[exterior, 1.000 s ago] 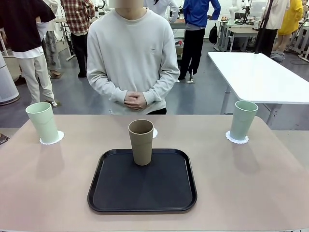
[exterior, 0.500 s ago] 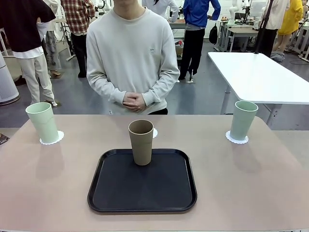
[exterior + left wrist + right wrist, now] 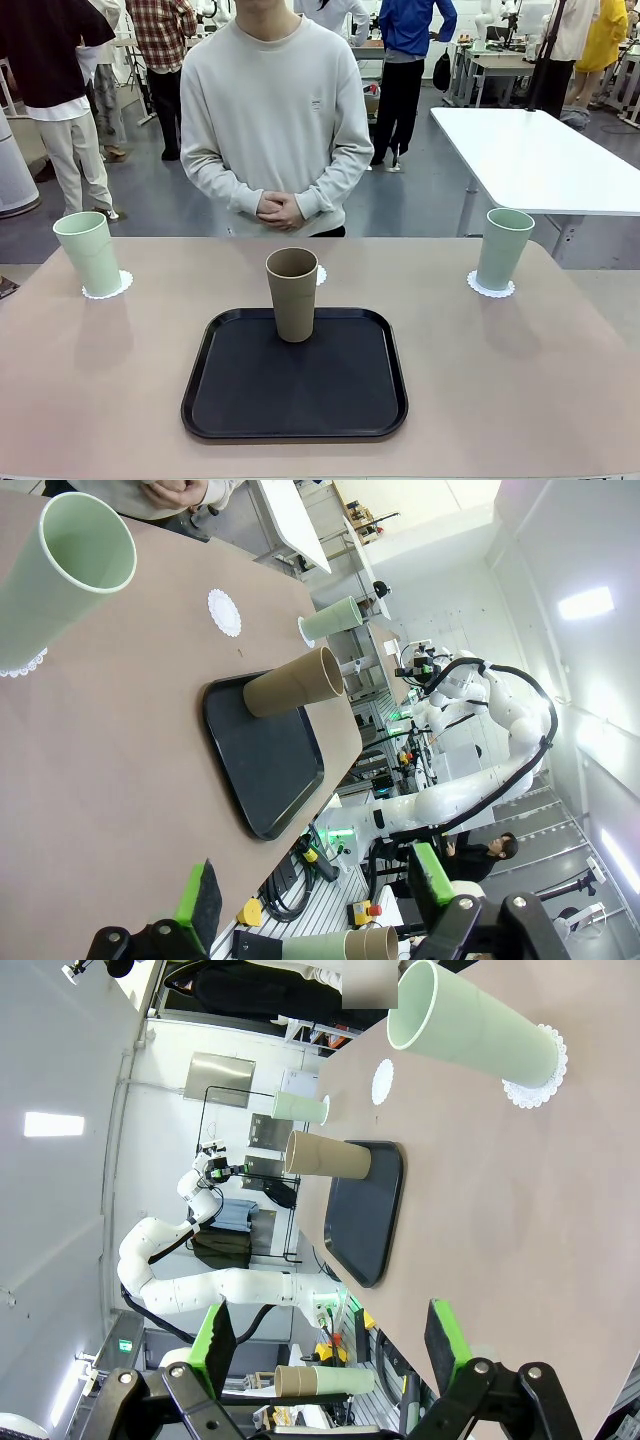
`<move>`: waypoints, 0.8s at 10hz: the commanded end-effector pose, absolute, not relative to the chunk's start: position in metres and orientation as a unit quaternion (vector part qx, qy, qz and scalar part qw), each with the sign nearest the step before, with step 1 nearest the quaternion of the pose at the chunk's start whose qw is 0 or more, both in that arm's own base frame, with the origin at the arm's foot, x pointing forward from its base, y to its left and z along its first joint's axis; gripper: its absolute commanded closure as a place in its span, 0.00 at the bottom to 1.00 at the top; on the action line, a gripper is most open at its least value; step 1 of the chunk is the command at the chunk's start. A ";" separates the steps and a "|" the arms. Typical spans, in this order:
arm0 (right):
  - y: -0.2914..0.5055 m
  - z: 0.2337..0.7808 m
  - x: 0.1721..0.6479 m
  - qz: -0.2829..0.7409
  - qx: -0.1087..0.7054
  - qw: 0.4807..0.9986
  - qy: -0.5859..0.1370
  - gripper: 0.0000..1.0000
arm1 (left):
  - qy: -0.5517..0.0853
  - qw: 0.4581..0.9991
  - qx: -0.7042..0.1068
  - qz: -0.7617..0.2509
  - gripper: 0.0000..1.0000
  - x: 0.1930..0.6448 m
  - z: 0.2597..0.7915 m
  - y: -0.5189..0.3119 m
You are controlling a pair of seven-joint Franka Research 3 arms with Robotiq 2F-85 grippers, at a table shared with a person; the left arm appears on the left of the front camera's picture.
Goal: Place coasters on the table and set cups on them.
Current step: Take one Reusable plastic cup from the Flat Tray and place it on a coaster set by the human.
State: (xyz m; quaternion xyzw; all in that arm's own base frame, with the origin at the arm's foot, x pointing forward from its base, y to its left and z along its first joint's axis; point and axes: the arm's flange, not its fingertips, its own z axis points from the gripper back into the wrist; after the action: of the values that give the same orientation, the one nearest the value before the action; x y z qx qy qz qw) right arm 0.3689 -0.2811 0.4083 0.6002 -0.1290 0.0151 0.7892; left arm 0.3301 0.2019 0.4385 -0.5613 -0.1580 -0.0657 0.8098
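Left end effector (image 3: 312,885) spread wide, empty, held back off the table (image 3: 520,390). At left, mint cup (image 3: 90,252) already on the left coaster (image 3: 118,286). Mid-table, tan cup (image 3: 292,293) standing on the black tray (image 3: 300,395), bare coaster (image 3: 320,274) just behind it, likely its spot, only the tray rim between. Beyond, person's clasped hands (image 3: 280,208), clear of the path. At right, second mint cup (image 3: 503,248) seated on the right coaster (image 3: 491,289). Right end effector (image 3: 330,1335) likewise wide, empty.

Middle cup (image 3: 292,294) on tray (image 3: 295,395), bare coaster (image 3: 321,275) behind; left cup (image 3: 90,253) on left coaster (image 3: 125,283), right cup (image 3: 503,248) on right coaster (image 3: 475,285).
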 end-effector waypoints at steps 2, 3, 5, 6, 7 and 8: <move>-0.280 0.407 0.368 0.011 0.601 0.789 -0.126 0.00 | -0.163 0.807 -0.564 -0.064 0.00 0.330 0.441 0.202; -0.280 0.407 0.368 0.011 0.601 0.789 -0.126 0.00 | -0.163 0.807 -0.564 -0.064 0.00 0.330 0.441 0.202; -0.280 0.407 0.368 0.011 0.601 0.789 -0.126 0.00 | -0.163 0.807 -0.564 -0.064 0.00 0.330 0.441 0.202; -0.280 0.407 0.368 0.011 0.601 0.789 -0.126 0.00 | -0.163 0.807 -0.564 -0.064 0.00 0.330 0.441 0.202; -0.280 0.407 0.368 0.011 0.601 0.789 -0.126 0.00 | -0.163 0.807 -0.564 -0.064 0.00 0.330 0.441 0.202; -0.280 0.407 0.368 0.011 0.601 0.789 -0.126 0.00 | -0.163 0.807 -0.564 -0.064 0.00 0.330 0.441 0.202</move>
State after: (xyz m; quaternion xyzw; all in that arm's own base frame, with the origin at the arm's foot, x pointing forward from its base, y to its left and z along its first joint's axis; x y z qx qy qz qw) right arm 0.3689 -0.2811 0.4083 0.6002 -0.1290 0.0151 0.7892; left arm 0.3301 0.2019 0.4385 -0.5613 -0.1580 -0.0657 0.8098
